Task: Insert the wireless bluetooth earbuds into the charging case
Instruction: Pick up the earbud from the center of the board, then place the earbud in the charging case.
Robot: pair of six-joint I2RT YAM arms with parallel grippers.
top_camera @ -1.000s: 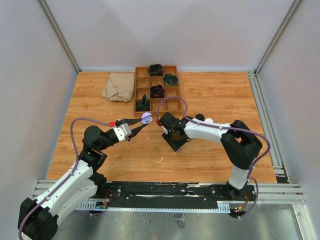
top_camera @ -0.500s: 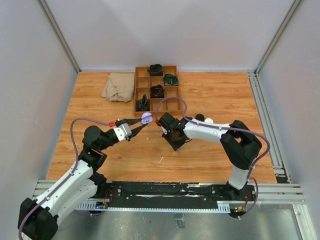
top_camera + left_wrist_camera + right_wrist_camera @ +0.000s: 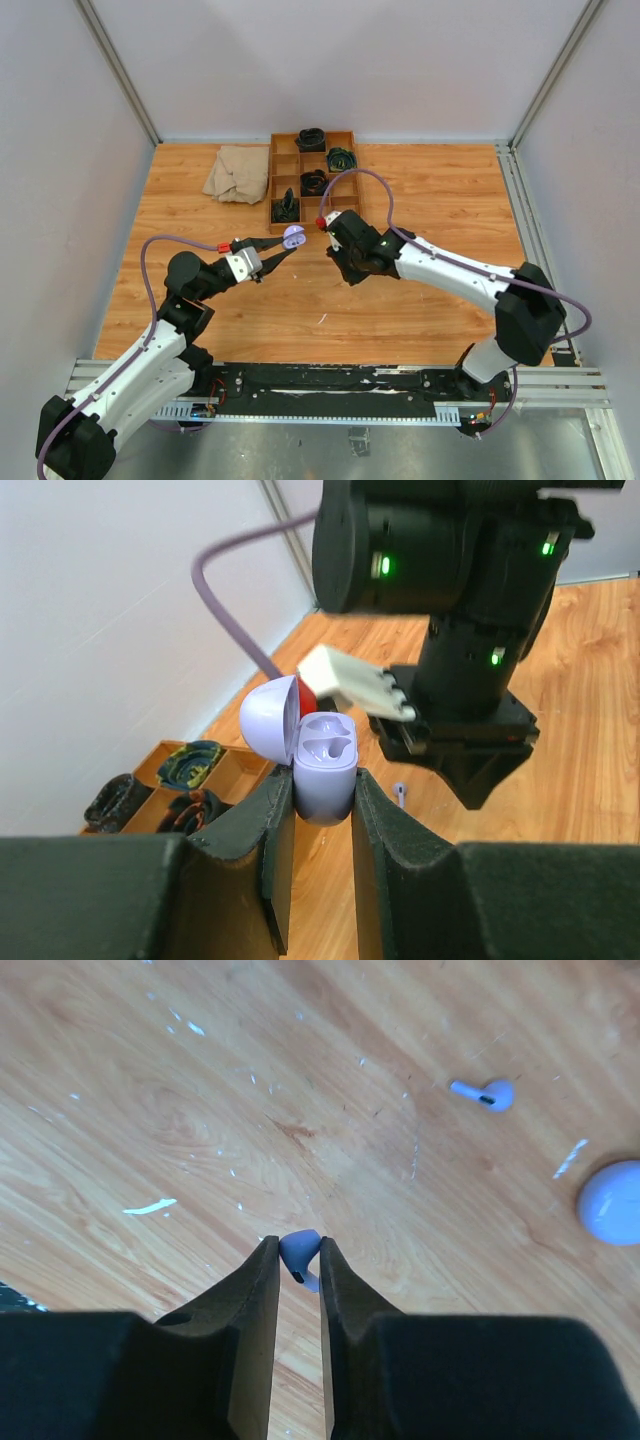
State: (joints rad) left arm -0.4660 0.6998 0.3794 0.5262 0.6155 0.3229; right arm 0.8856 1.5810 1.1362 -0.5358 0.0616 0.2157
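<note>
Right arm's elbow has swung out to the right, and the right gripper (image 3: pixel 297 1250) now sits nearer the case (image 3: pixel 325 765), fingers clamped on a lilac earbud (image 3: pixel 300 1256) above the table (image 3: pixel 150 1080). Left gripper (image 3: pixel 322 785) pinches the case aloft, lid open. Second earbud (image 3: pixel 483 1092) lies on the table.

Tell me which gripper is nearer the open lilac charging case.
Left. The left gripper is shut on the charging case, lid open. The right gripper, pinching a lilac earbud, is beside the case but clear of it.
</note>
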